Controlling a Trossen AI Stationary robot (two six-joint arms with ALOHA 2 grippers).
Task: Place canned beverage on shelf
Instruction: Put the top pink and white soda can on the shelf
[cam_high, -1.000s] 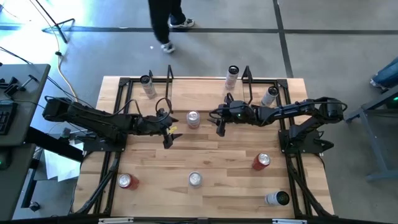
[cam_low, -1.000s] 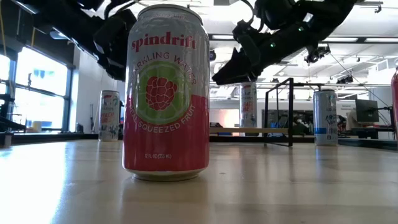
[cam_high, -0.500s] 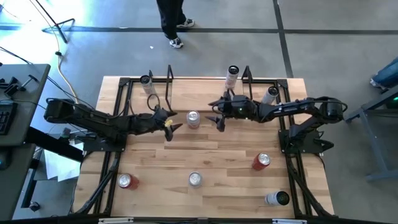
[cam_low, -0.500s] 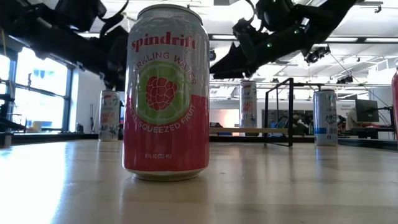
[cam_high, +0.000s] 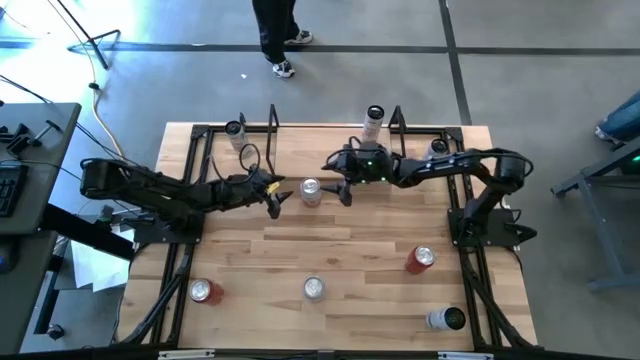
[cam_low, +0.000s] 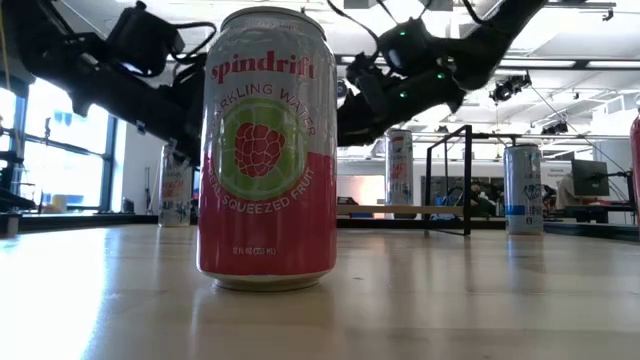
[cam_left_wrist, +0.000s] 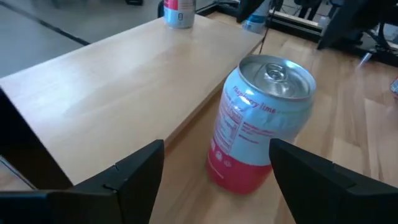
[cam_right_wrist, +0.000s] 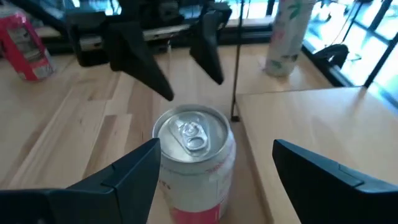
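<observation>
A silver-topped can with a red base (cam_high: 311, 190) stands upright on the tabletop, close against the near edge of the shelf's light-wood board (cam_high: 335, 155). My left gripper (cam_high: 276, 196) is open just left of the can, whose body (cam_left_wrist: 261, 124) shows ahead between its fingers. My right gripper (cam_high: 338, 190) is open just right of the can, whose top (cam_right_wrist: 194, 138) sits between its fingers from the other side. I see neither gripper touching the can.
A slim can (cam_high: 374, 122) stands at the shelf's far edge; others stand at the back left (cam_high: 236, 135) and back right (cam_high: 433, 152). Several more cans sit near the front, one (cam_low: 265, 150) right before the low camera. Black upright frames (cam_high: 397, 120) bound the shelf.
My left gripper has moved down and toward the table's back, level with the can. My right gripper has moved toward the table's left, up to the can, and has opened wider. The can has stayed in place.
</observation>
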